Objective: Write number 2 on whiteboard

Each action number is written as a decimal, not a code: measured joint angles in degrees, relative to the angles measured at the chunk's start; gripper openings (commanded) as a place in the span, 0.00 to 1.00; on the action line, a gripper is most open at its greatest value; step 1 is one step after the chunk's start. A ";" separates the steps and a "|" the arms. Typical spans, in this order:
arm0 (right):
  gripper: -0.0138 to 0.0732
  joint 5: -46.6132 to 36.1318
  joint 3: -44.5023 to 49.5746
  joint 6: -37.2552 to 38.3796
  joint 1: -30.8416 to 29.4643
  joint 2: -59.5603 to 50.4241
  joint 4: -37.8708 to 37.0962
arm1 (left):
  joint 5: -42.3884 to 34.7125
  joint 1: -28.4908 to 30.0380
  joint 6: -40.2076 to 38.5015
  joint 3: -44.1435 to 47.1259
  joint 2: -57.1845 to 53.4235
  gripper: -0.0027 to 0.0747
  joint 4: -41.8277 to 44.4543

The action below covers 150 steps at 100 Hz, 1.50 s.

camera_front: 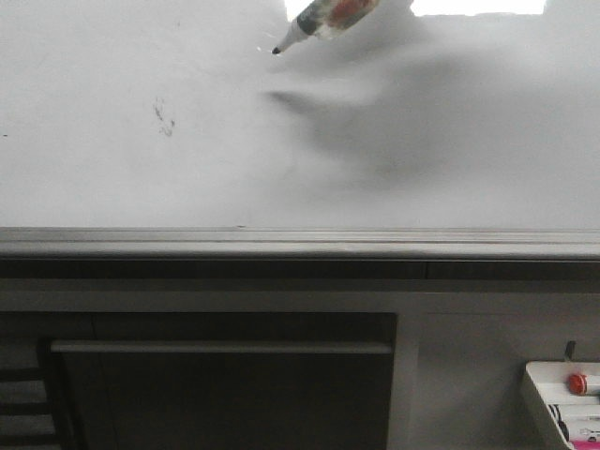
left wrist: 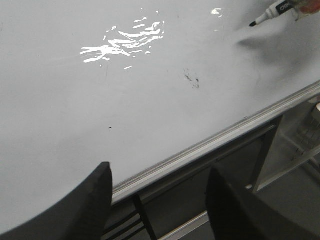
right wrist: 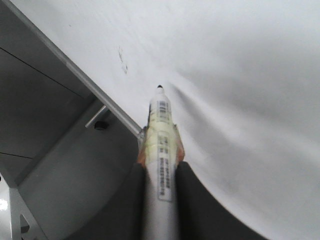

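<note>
Right wrist view: right hand [right wrist: 161,175] grips marker [right wrist: 161,145].

Front and both wrist views face the whiteboard [camera_front: 112,178] closely, sharing its smudge [camera_front: 164,117].

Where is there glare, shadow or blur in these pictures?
Front view: bright patches at the top edge of the whiteboard, and a soft dark shadow under the marker. Left wrist view: streaky white glare on the board. Right wrist view: the marker's near end is blurred, and its shadow falls beside the tip.
</note>
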 measured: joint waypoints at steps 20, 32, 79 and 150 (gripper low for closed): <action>0.16 -1.42 -0.50 -1.02 0.49 2.18 -1.58 | -0.36 0.00 0.00 0.00 0.00 0.54 0.00; 0.16 -2.54 -0.50 -1.02 0.10 2.36 -2.94 | -0.36 0.00 0.00 0.00 0.00 0.54 0.00; 0.16 3.72 0.80 -1.16 -2.67 2.78 -3.73 | -0.36 0.00 0.00 0.00 0.00 0.54 0.00; 0.16 6.14 0.84 -1.61 -2.49 5.64 -4.43 | -0.39 0.00 0.00 0.00 0.00 0.54 0.85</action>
